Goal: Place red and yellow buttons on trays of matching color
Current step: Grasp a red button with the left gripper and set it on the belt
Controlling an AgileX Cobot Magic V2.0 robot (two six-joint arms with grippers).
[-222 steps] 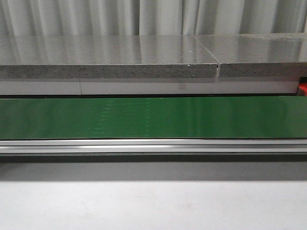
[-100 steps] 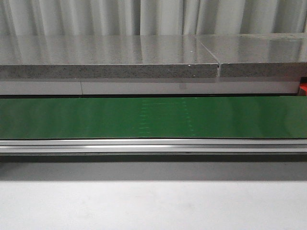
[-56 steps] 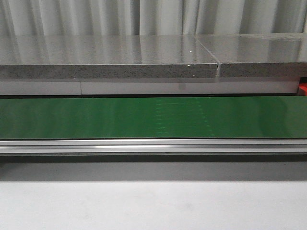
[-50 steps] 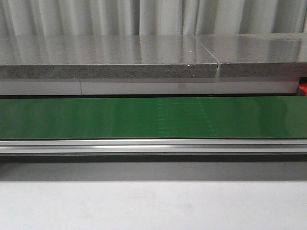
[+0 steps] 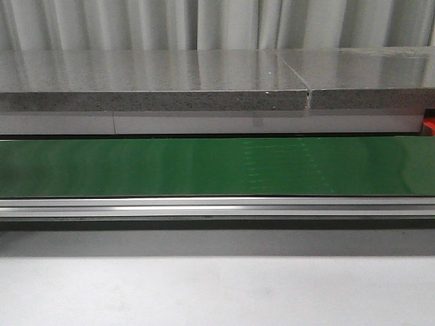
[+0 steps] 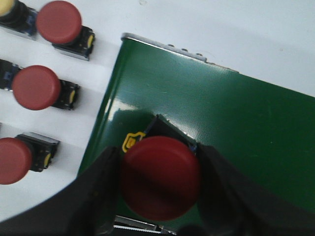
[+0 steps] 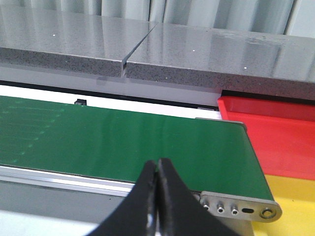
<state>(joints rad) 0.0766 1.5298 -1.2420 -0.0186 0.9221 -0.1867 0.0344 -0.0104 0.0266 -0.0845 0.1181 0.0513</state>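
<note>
Green belt (image 5: 204, 166) below grey stone ledge (image 5: 149, 81); left gripper (image 6: 157, 196) clamping red button (image 6: 160, 177).

Left gripper (image 6: 160, 189): dark fingers (image 6: 101, 196) clamped either side of a red button (image 6: 160, 178), wrist looking down. Right gripper (image 7: 157, 189): fingertips pressed together, holding nothing, wrist roughly level. Neither arm visible in front view.

White tabletop (image 6: 256, 29) carries green belt (image 5: 170, 166); red buttons (image 6: 37, 87) in row beside belt end (one yellow-capped (image 6: 10, 6)).
</note>
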